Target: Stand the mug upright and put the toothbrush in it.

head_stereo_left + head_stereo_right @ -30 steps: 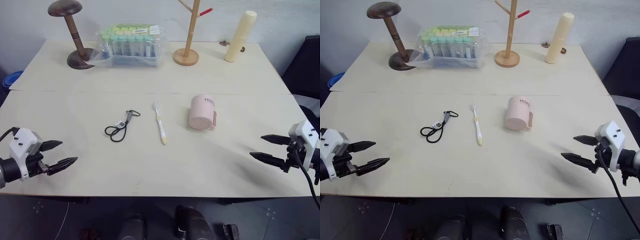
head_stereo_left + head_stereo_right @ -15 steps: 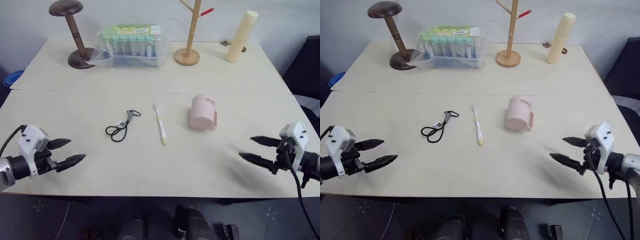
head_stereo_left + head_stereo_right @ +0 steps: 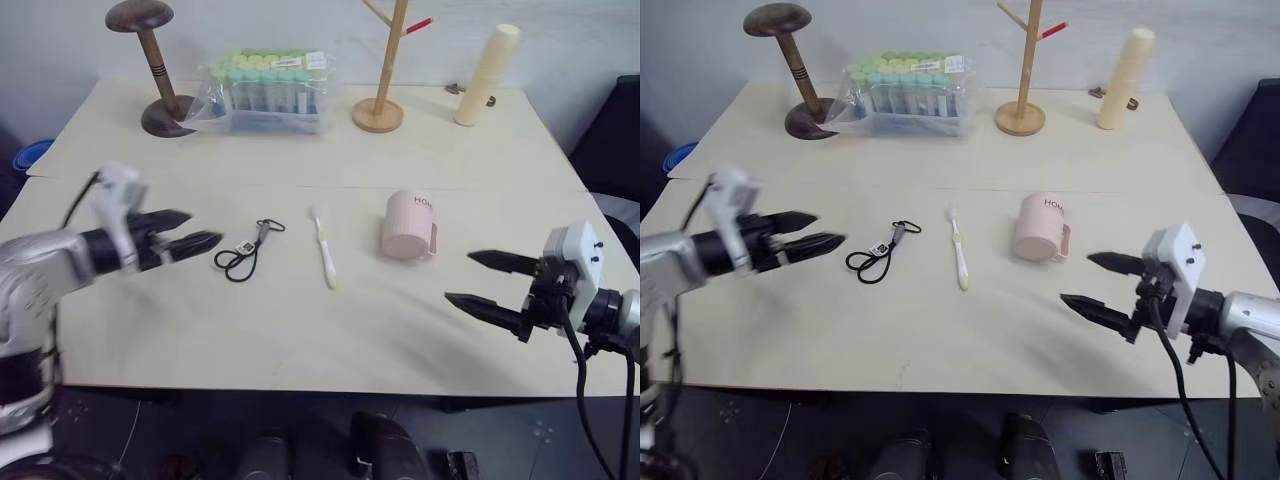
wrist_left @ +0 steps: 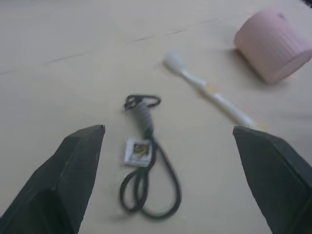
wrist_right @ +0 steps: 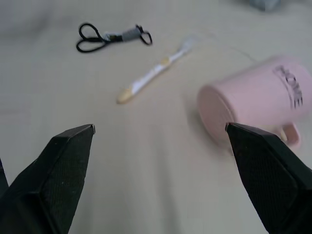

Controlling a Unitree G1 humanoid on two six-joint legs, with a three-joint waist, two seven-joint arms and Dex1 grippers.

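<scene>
The pale pink mug (image 3: 408, 226) lies on its side right of the table's middle, its flat end toward me and its handle low on the right; it appears again in the right wrist view (image 5: 253, 105). To its left the white toothbrush (image 3: 323, 247) lies flat, bristles at the far end and yellow end toward me. My left gripper (image 3: 200, 228) hovers open left of the black cord loop (image 3: 245, 255), empty. My right gripper (image 3: 460, 277) stands open and empty, near and to the right of the mug, pointing left.
Along the back stand a dark wooden hat stand (image 3: 150, 70), a clear bag of capped tubes (image 3: 265, 90), a wooden branch stand (image 3: 385, 70) and a tall cream cylinder (image 3: 485, 75). The table (image 3: 300, 340) has a seam running across its middle.
My left gripper has risen and swung inward to just left of the cord loop. My right gripper has moved left toward the mug. Both stayed open; the mug and toothbrush have not moved.
</scene>
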